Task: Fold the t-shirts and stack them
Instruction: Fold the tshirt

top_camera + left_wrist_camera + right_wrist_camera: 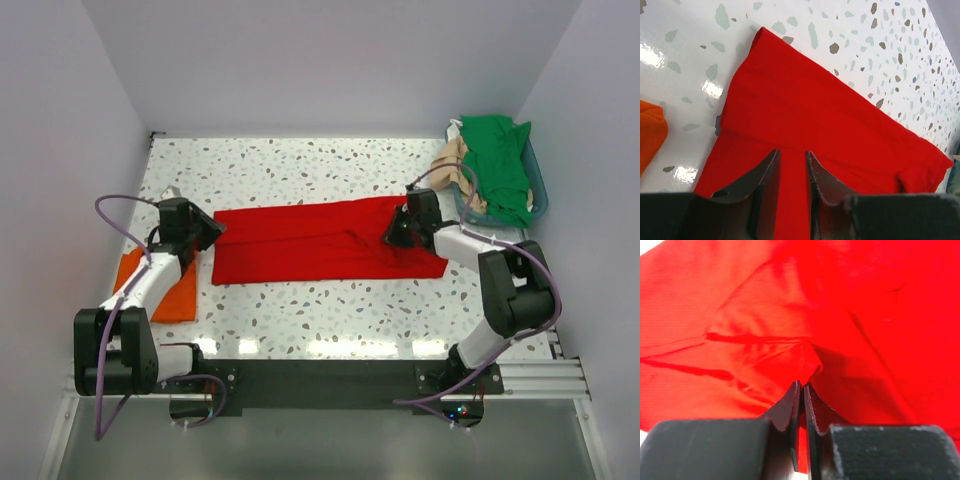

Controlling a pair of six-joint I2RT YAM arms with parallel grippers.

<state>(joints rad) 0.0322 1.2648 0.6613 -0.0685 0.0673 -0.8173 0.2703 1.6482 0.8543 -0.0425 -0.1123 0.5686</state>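
A large red t-shirt lies as a long flat strip across the middle of the table. My left gripper is at its left end. In the left wrist view the jaws stand a little apart over the red cloth, nothing pinched. My right gripper is on the shirt's right part. In the right wrist view it is shut on a bunched fold of red cloth. A folded orange t-shirt lies at the left, its corner in the left wrist view.
A teal basket at the back right holds a green t-shirt and a tan one. White walls close in the speckled table on three sides.
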